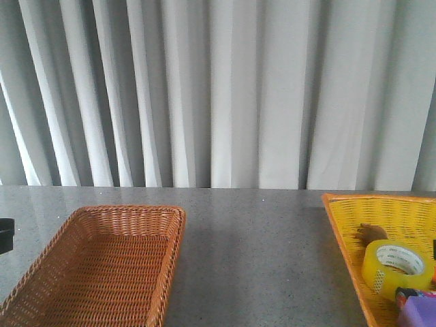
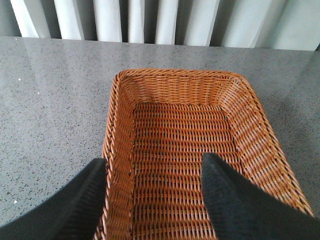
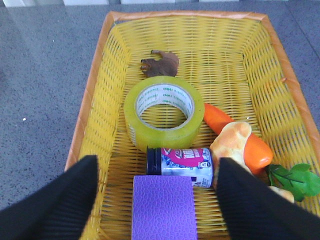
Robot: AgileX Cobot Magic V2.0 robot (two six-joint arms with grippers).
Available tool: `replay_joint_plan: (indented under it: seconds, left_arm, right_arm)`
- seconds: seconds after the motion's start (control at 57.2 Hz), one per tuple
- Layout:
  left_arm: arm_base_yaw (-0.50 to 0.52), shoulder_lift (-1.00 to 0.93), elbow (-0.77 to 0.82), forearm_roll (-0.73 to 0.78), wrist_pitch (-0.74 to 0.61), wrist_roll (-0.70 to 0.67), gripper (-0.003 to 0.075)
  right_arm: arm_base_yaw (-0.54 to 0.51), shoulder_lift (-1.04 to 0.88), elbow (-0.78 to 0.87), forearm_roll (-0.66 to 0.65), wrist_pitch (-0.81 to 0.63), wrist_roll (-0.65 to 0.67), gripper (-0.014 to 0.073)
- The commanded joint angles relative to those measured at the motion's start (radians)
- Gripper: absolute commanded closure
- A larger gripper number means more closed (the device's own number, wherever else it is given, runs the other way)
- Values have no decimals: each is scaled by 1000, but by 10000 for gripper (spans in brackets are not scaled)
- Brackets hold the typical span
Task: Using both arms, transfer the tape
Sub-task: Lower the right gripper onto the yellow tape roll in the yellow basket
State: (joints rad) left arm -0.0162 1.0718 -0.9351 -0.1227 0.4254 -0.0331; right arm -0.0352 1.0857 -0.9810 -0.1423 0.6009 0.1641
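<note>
The left gripper [image 2: 155, 172] hangs spread over the brown basket [image 1: 170, 225]. The right gripper [image 3: 157, 172] hangs spread over the yellow basket [image 1: 344, 231], where the tape [image 3: 164, 113] lies flat beside 1 can [image 3: 181, 165].

Brown basket [image 1: 41, 262], yellow basket [image 3: 95, 90], carrot [image 3: 225, 127], can [image 3: 180, 161]

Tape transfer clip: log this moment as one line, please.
stage: pre-grasp | tape: flat in yellow basket, untouched | right tool: open above it | left tool: open over brown basket
</note>
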Motion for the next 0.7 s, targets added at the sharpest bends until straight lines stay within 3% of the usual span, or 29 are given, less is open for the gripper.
replay_joint_plan:
  seconds: [0.0, 0.262, 0.367, 0.577, 0.682]
  left_arm:
    - [-7, 8, -36, -13, -60, -3, 158]
    - [-7, 19, -36, -14, -63, -4, 129]
    - [-7, 17, -36, -15, -38, -6, 129]
    - [-7, 17, -36, -30, 7, -7, 129]
    - [-7, 17, -36, -42, 5, -7, 129]
  right_arm:
    - [2, 4, -34, -12, -66, -10, -4]
    - [2, 23, -34, -15, -248, 24, 27]
    - [-2, 47, -35, -73, -277, 35, 48]
    - [-90, 222, -152, -50, -181, 134, 57]
    - [-112, 316, -261, -21, -75, 88, 57]
